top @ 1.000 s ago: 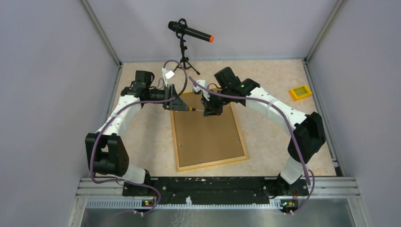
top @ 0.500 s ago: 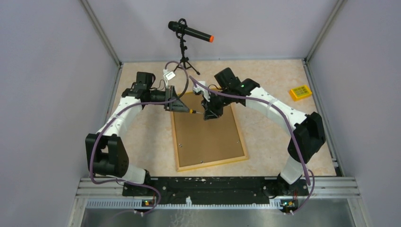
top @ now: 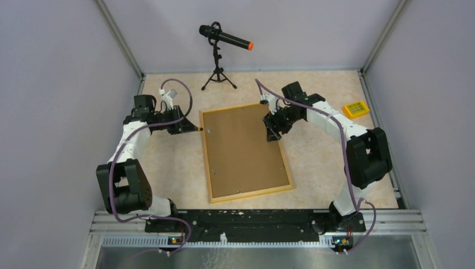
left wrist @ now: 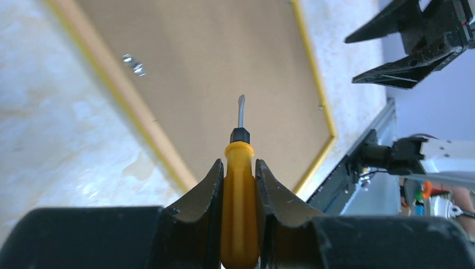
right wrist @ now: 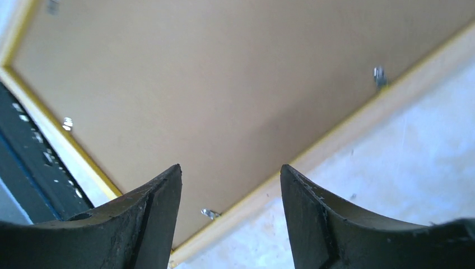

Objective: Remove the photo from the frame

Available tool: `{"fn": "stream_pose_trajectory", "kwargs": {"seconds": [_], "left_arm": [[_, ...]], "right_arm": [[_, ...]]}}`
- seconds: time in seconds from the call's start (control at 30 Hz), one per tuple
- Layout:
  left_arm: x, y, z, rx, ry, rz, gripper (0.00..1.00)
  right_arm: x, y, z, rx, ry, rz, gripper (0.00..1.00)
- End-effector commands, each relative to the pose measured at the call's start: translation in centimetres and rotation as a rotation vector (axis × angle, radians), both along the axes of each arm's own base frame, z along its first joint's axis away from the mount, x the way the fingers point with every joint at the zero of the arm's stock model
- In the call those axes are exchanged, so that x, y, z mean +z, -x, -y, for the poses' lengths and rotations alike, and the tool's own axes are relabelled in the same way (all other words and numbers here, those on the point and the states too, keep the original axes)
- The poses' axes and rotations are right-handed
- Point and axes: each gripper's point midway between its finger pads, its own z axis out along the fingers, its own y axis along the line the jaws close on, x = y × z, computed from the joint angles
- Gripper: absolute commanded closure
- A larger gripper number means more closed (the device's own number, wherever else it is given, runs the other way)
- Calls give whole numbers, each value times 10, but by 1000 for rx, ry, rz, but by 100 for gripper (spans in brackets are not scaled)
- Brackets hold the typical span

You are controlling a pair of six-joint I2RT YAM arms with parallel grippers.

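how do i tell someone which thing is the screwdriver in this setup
Find the big frame lying brown back up in the middle. Beside its left edge, near the far corner, is the left gripper, and the screwdriver is clamped between its fingers. It is the only slim tool here: orange-yellow handle, black collar, short flat metal blade pointing at the frame.

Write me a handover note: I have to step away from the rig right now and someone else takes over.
Left end effector: shut on a yellow-handled screwdriver, beside the frame's far left corner.
Right end effector: open, empty, over the frame's right edge.
Frame: face down on the table, brown back up, metal clips along the rim. Photo not in sight.
Done: nothing visibly removed.
Left: release the clips, open the back, take the photo out.
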Motion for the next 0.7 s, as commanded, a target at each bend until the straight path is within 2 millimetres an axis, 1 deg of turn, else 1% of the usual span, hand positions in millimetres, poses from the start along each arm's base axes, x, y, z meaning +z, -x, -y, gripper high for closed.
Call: {"fn": "stream_pose_trajectory", "kwargs": {"seconds": [0.0,0.1,0.17,0.27,0.4,0.5,0.67], "left_arm": [[-32,-13,-27,76,-88,22,100],[-41,-22,-35,108,-120,50,100],[-46,-27,-38,121,-128,54,100],[-56,-35,-42,138,-146,45,100],[-66,-39,-45,141,-160,33,100],[-75,-39,-45,140,-160,13,100],[-81,-40,-41,137,-131,-3,100]], "right_arm": [[-39,-10,31,-134,121,-33,36],[-60,-13,48,-197,164,-87,37],[-70,-16,56,-231,180,-112,37],[-82,-22,63,-277,206,-130,38],[-91,-27,65,-312,227,-145,39],[-98,-27,65,-324,237,-166,40],[-107,-28,64,-337,245,-189,42]]}}
